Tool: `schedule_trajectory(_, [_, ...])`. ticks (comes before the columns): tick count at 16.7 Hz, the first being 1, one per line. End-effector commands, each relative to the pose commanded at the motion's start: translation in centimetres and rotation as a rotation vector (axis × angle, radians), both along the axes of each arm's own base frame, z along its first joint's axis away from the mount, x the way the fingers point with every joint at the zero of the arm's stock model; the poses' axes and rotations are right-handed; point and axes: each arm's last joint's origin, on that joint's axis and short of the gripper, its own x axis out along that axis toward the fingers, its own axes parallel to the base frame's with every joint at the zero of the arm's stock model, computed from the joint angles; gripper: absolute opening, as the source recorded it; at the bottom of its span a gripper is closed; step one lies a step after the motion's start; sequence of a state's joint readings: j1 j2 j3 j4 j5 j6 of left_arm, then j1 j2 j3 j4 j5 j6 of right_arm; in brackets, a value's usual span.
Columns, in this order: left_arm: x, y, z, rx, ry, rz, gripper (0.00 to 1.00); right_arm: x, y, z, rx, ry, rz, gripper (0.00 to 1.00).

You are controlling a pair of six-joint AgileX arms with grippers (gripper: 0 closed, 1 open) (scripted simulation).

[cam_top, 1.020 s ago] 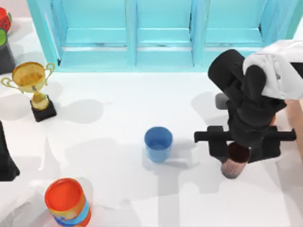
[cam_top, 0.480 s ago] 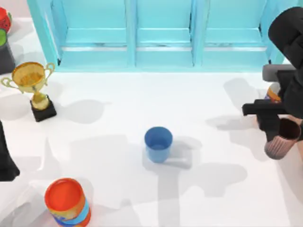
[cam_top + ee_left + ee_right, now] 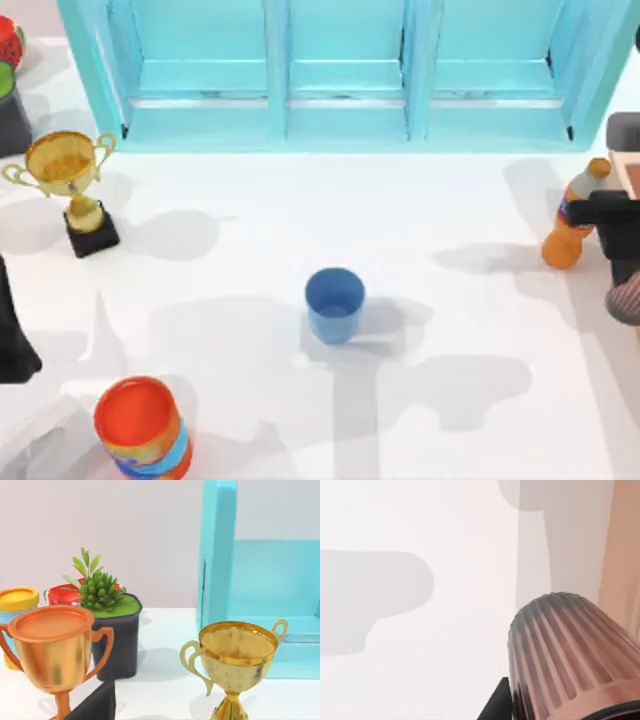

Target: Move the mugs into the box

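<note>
One brown mug (image 3: 570, 655) | right jaws closed round it | table's right edge

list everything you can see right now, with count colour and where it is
blue mug: 1, plain blue, upright near the table's middle
ribbed mug: 1, pinkish-brown, held at the table's right edge beside the box
box: 1, tan wall, right edge
gold trophy: 1, gold on black base, left side
copper trophy: 1, near the potted plant
potted plant: 1, green in black pot, far left
can: 1, orange top, front left
bottle: 1, orange, right side
cabinet: 1, turquoise, back
table: 1, white
left arm: black, parked at left edge
right gripper: black, right edge, carrying the ribbed mug
</note>
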State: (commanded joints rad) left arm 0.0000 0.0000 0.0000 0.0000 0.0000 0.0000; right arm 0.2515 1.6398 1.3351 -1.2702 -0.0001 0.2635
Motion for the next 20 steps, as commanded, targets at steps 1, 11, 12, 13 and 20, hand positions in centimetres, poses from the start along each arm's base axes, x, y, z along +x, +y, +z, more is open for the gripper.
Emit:
schedule_trajectory(1, [0.0,0.0,0.0,0.0,0.0,0.0,1.0,-0.1,-0.4,0.2,-0.001,0.0,0.0,0.0])
schedule_trajectory(11, [0.0,0.0,0.0,0.0,0.0,0.0,1.0,-4.2,-14.1,3.3,-0.019,-0.024,0.002,0.0])
schedule_trajectory(12, [0.0,0.0,0.0,0.0,0.0,0.0,1.0,-5.1,-15.1,3.6,-0.023,-0.027,0.002,0.0])
schedule_trajectory(13, [0.0,0.0,0.0,0.0,0.0,0.0,1.0,-5.9,-15.8,3.9,-0.028,-0.031,0.002,0.0])
schedule_trajectory(20, [0.0,0.0,0.0,0.0,0.0,0.0,1.0,-7.2,-16.6,4.4,-0.035,-0.037,0.002,0.0])
